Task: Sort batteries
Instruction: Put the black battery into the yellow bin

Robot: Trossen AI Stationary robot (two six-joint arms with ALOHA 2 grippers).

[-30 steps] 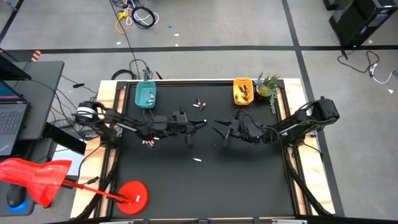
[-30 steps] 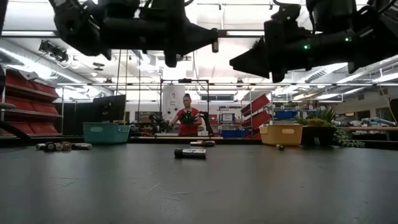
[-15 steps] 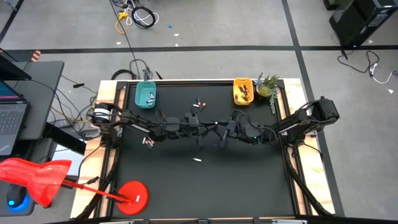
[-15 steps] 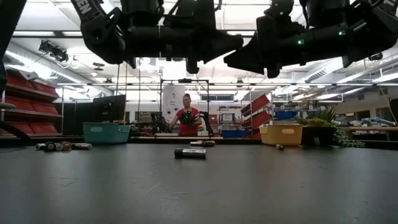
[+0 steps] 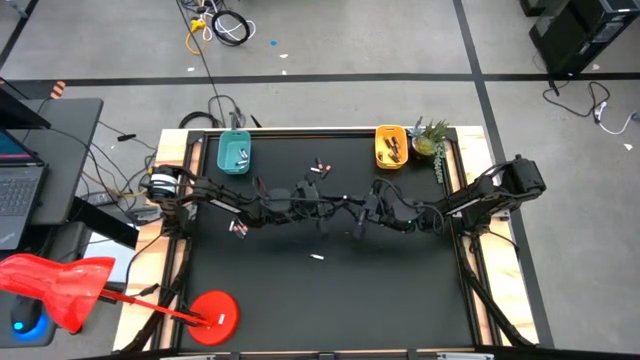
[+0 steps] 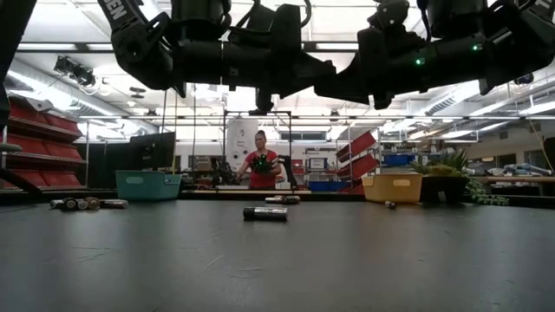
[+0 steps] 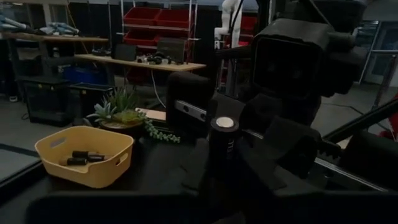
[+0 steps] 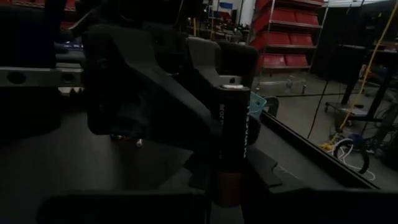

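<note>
Black table (image 5: 400, 290) under shop lights; both arms have met mid-table, the right gripper (image 5: 352, 209) newly pinched onto the dark battery (image 8: 231, 146) that the left gripper (image 5: 338, 205) is easing off; likely a handover toward the yellow tray (image 5: 390, 146)

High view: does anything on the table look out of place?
Yes: loose batteries lie scattered on the table, outside the teal tray and yellow tray. The left tool and right tool meet at one raised battery.

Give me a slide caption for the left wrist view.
Dark battery upright between both arms' pincers mid-handover, yellow tray of batteries behind.
</note>
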